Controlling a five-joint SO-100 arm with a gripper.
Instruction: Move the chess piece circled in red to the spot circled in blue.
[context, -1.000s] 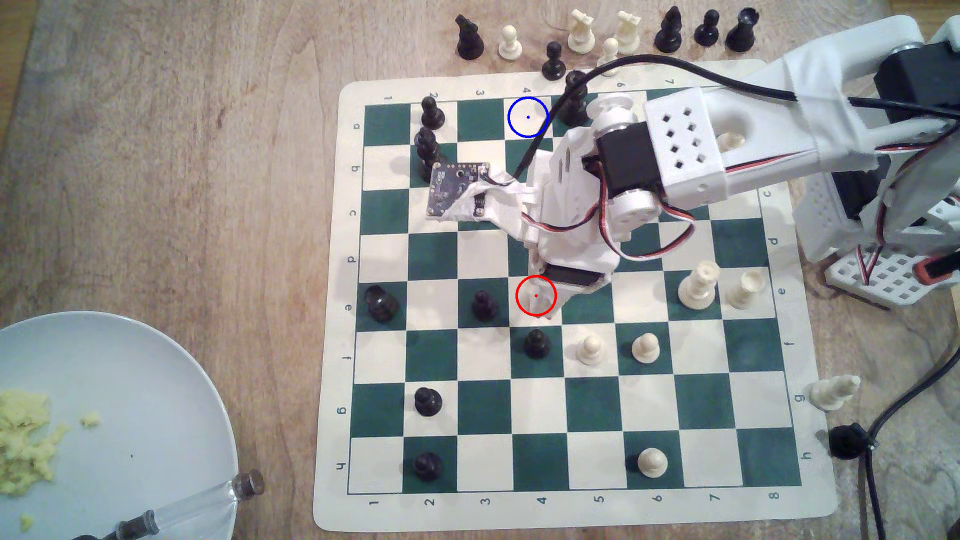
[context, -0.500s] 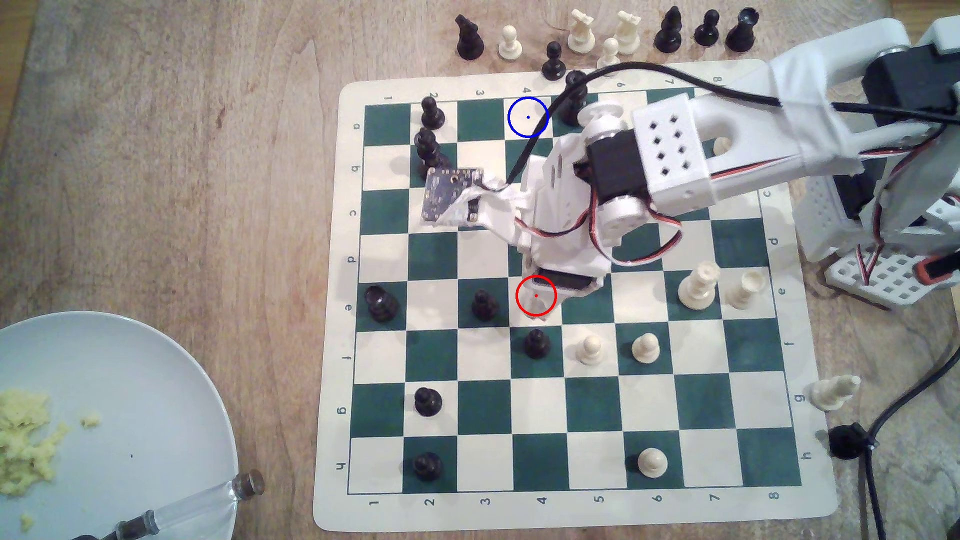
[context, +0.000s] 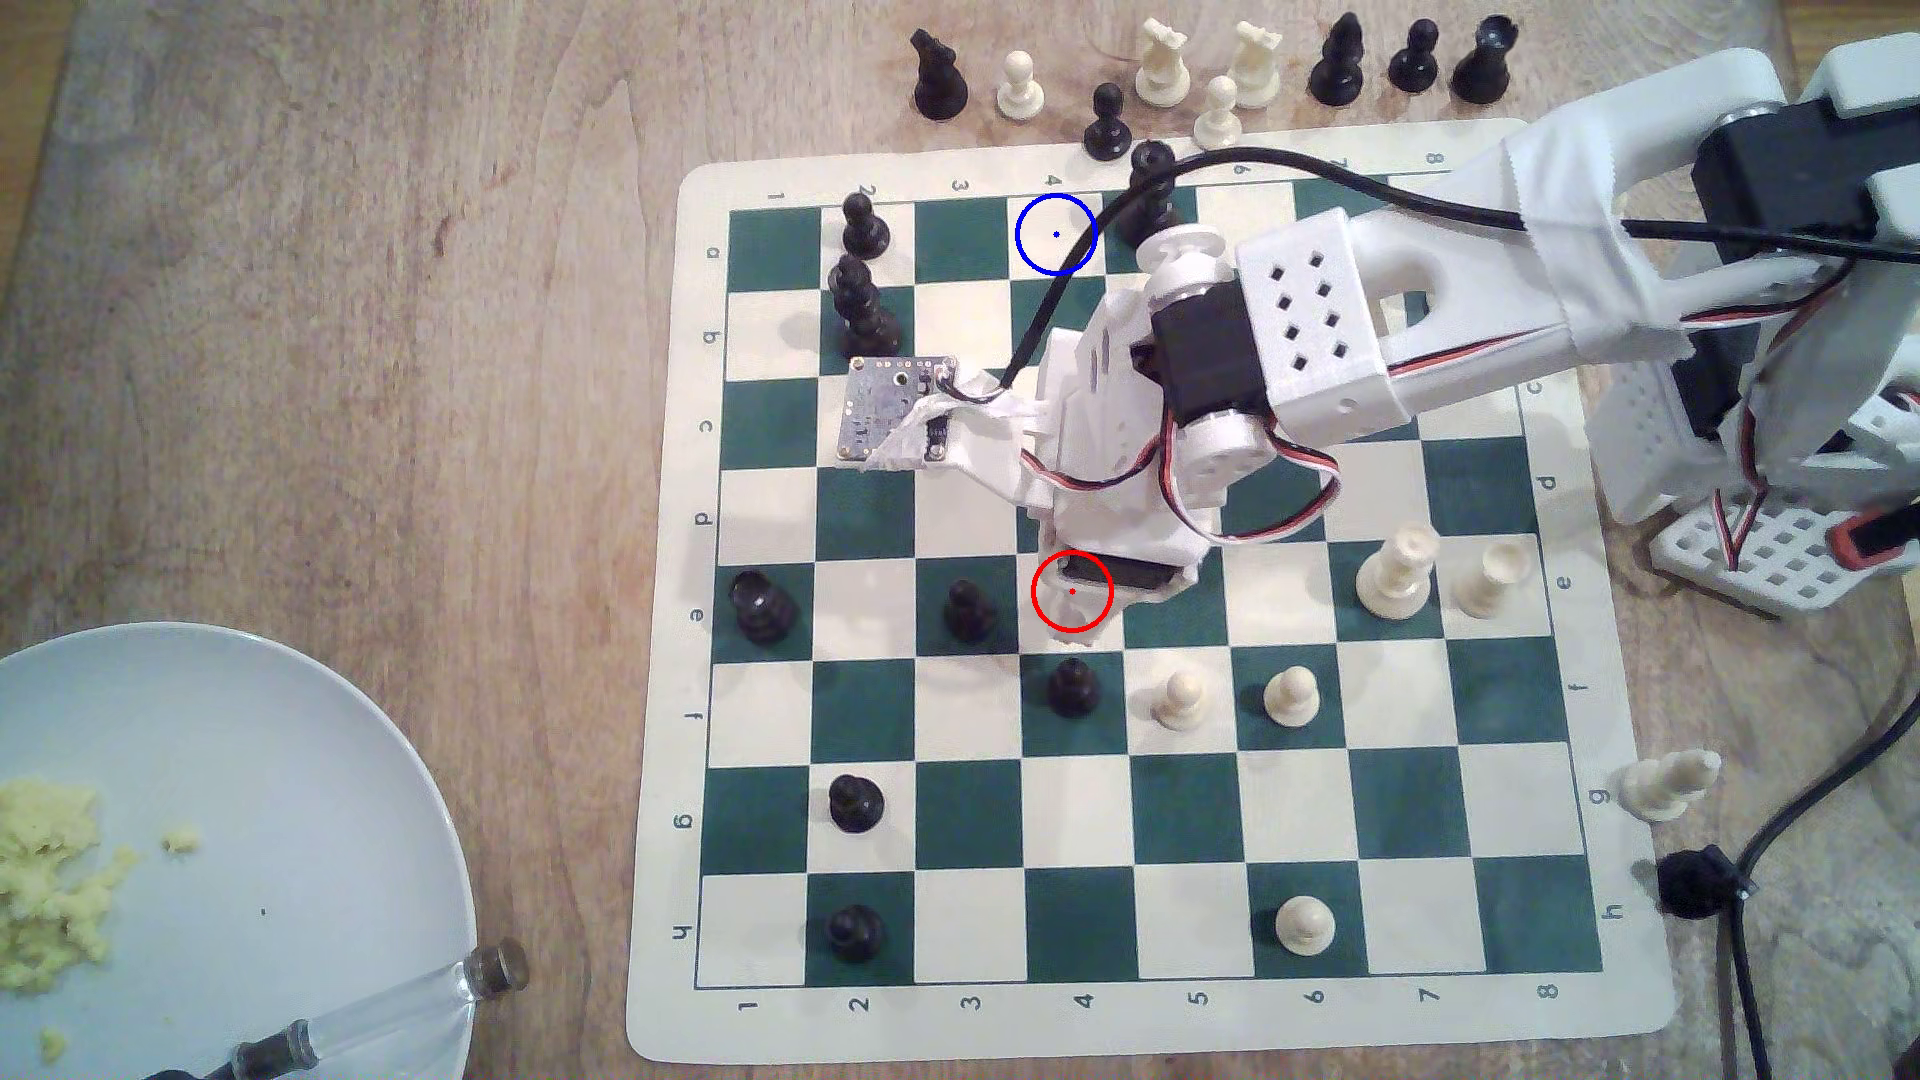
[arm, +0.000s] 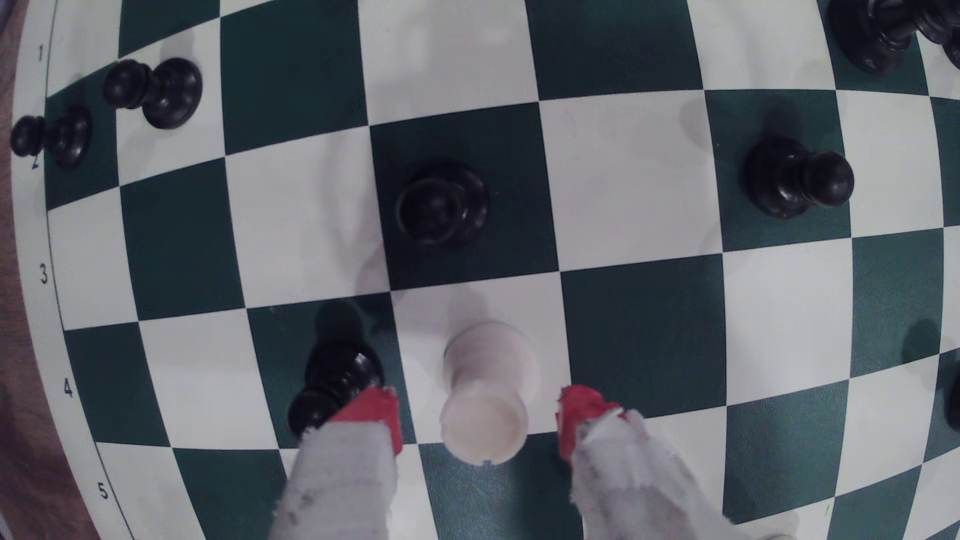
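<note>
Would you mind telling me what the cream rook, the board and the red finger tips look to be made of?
The cream rook looks like moulded plastic: smooth, even colour, soft sheen. The board seems a flexible vinyl mat, judging by its rounded corners and printed squares. The end effector stands open around the rook; its fingertips carry red pads, possibly rubber or tape, above frayed whitish wrapping that looks like cloth tape.

Printed markings on the cream-bordered green-and-white roll-up chess mat (context: 1621, 1038)

Digits 1–8 run along its border edges and letters a–h along its sides in the exterior view — the wrist view catches 1, 3, 4, 5.
</note>
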